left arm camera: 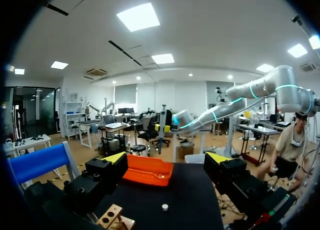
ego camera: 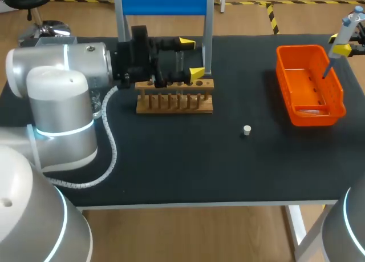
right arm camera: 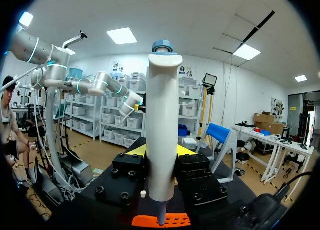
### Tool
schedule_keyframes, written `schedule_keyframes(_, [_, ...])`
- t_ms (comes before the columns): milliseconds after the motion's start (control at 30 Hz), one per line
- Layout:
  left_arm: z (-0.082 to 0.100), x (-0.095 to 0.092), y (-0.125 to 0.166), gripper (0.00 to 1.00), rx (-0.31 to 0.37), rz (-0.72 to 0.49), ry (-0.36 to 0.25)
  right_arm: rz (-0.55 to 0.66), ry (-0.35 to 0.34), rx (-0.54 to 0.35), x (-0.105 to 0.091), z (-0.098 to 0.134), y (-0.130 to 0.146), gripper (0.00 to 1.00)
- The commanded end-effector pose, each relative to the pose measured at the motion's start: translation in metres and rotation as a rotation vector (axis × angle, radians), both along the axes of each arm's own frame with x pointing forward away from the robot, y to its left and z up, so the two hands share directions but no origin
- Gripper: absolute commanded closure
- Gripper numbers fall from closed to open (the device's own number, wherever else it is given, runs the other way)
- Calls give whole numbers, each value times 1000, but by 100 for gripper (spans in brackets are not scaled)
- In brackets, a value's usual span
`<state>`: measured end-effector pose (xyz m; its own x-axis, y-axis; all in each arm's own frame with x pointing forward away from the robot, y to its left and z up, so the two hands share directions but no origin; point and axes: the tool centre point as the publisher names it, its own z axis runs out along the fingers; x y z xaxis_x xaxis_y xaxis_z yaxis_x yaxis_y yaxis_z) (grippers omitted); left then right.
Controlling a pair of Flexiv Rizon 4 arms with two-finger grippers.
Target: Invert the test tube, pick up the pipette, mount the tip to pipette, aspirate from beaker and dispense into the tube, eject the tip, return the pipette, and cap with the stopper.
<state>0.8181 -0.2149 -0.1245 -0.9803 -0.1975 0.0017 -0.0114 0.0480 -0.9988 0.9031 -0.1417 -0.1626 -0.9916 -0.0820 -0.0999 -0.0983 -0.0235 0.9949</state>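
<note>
The white pipette with a blue cap (right arm camera: 161,140) stands upright, clamped between the fingers of the right gripper (right arm camera: 161,152), its tip over the orange plastic basket (ego camera: 336,96) (at the right end of the black table (ego camera: 171,165)). A small white stopper (ego camera: 246,130) lies mid-table. The left gripper (ego camera: 191,59) hangs spread wide, holding nothing, high above the wooden tube rack (ego camera: 174,105).

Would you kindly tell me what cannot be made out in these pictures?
Head view: beaker mostly hidden behind the left arm; contents unseen.
Head view: right gripper, shut on the pipette, partly cut off by the edge.
Head view: pale item in the orange basket too small to identify.
</note>
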Motion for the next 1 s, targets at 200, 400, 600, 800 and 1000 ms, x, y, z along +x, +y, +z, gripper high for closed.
schedule_keyframes(200, [0, -2, 1, 0, 7, 9, -9, 2, 0, -3, 0, 1, -1, 100])
schedule_keyframes(400, [0, -2, 1, 0, 7, 9, -9, 2, 0, -3, 0, 1, -1, 100])
schedule_keyframes(600, [0, -2, 1, 0, 7, 9, -9, 2, 0, -3, 0, 1, -1, 100])
schedule_keyframes(800, [0, -2, 1, 0, 7, 9, -9, 2, 0, -3, 0, 1, -1, 100])
schedule_keyframes(1000, [0, -2, 1, 0, 7, 9, -9, 2, 0, -3, 0, 1, -1, 100])
